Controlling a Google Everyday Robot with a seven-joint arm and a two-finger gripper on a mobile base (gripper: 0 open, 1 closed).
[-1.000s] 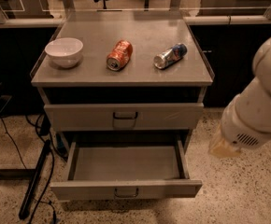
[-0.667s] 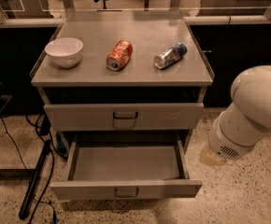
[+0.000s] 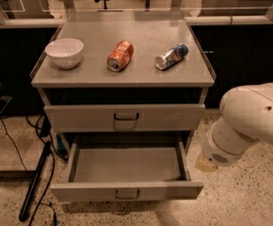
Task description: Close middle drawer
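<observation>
The white arm [image 3: 249, 121] has slid in from the right. Its gripper [image 3: 206, 163] now hangs low, just beside the right side of the middle drawer [image 3: 89, 191]. It is hard to tell if the gripper is open or shut, or if it holds a thing. The drawer is pulled far out and is empty. The arm seems to be getting ready to push it in

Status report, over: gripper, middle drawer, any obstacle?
Gripper in view; arm right of the cabinet. Middle drawer pulled out, untouched. Nothing seen blocking its path.
</observation>
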